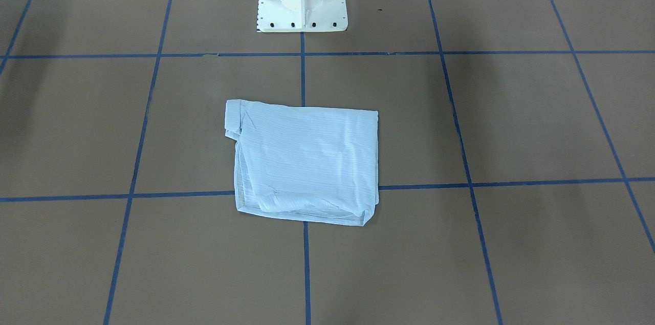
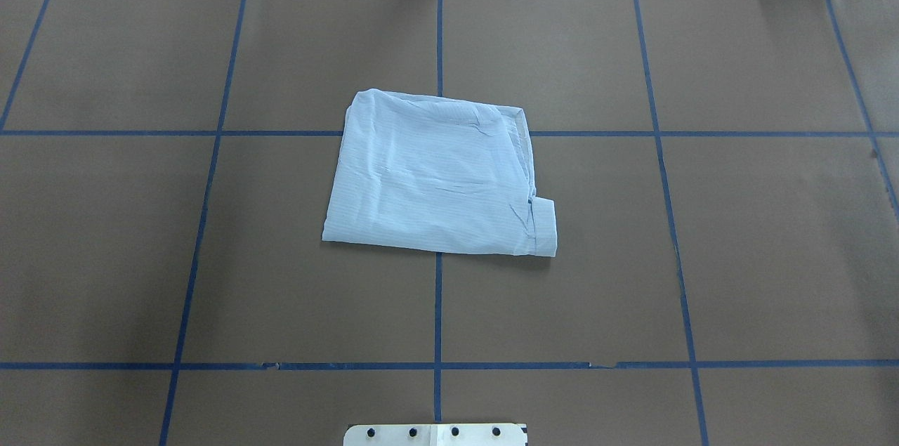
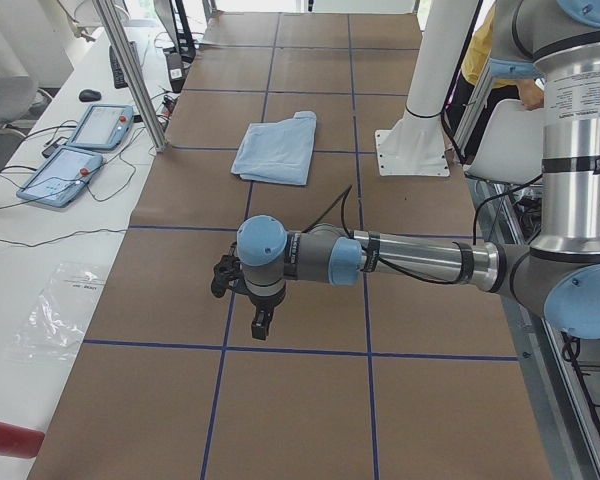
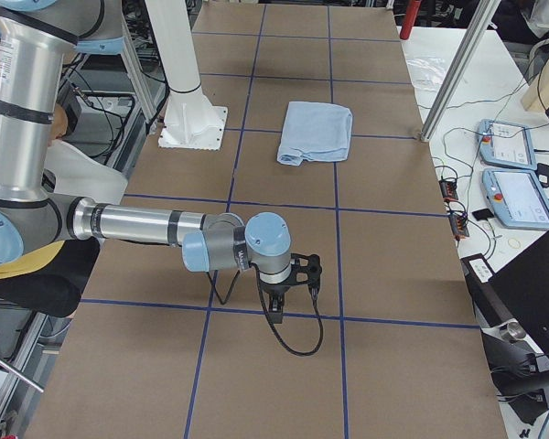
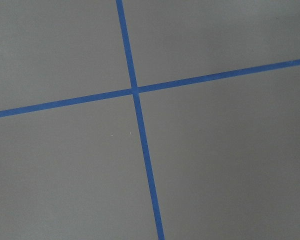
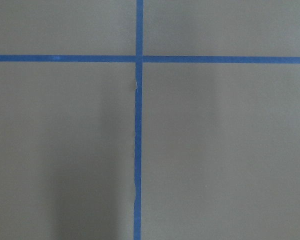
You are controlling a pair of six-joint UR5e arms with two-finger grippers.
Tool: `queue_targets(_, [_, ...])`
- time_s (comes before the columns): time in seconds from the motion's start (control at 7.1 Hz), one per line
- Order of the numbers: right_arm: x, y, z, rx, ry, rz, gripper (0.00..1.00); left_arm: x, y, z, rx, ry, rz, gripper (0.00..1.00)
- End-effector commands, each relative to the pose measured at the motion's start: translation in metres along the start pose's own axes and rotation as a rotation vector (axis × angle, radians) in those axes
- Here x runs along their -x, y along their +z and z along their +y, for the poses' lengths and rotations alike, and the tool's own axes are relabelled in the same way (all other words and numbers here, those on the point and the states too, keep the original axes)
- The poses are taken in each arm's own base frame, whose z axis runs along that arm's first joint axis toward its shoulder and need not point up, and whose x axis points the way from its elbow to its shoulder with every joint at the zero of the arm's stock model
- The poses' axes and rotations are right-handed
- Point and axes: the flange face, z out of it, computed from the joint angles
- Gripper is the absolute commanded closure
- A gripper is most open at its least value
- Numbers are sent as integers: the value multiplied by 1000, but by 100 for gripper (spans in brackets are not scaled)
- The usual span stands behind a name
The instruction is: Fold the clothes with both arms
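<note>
The clothes, one pale blue striped shirt (image 1: 307, 161), lie folded into a rough rectangle on the middle of the brown table (image 2: 737, 235), with a cuff or collar band sticking out at one corner (image 2: 544, 225). No arm touches the shirt (image 3: 278, 148). My left gripper (image 3: 263, 320) hangs over bare table far from it, seen only in the exterior left view, so I cannot tell if it is open or shut. My right gripper (image 4: 274, 306) likewise hovers over bare table at the other end, state unclear. Both wrist views hold only brown table and blue tape lines.
The white pedestal base (image 1: 302, 2) stands behind the shirt. Blue tape lines (image 2: 437, 305) grid the table. Two teach pendants (image 3: 80, 150) and cables lie on a side bench past a metal post (image 3: 130, 70). A person in yellow (image 4: 18, 265) sits behind the robot.
</note>
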Motion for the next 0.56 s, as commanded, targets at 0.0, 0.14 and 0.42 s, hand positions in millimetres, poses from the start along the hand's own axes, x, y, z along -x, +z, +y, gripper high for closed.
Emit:
queue_targets(0.0, [9,-10,1,-14,-13,-7,0,0,0,0,0,0,0,0])
queue_targets(0.14, [10,-10,0,-9,-14,-2,0,1,1,0,2,-2,0,0])
queue_targets(0.42, [14,-2,3,30,-84,0,0,2,2,1,5,-6,0,0])
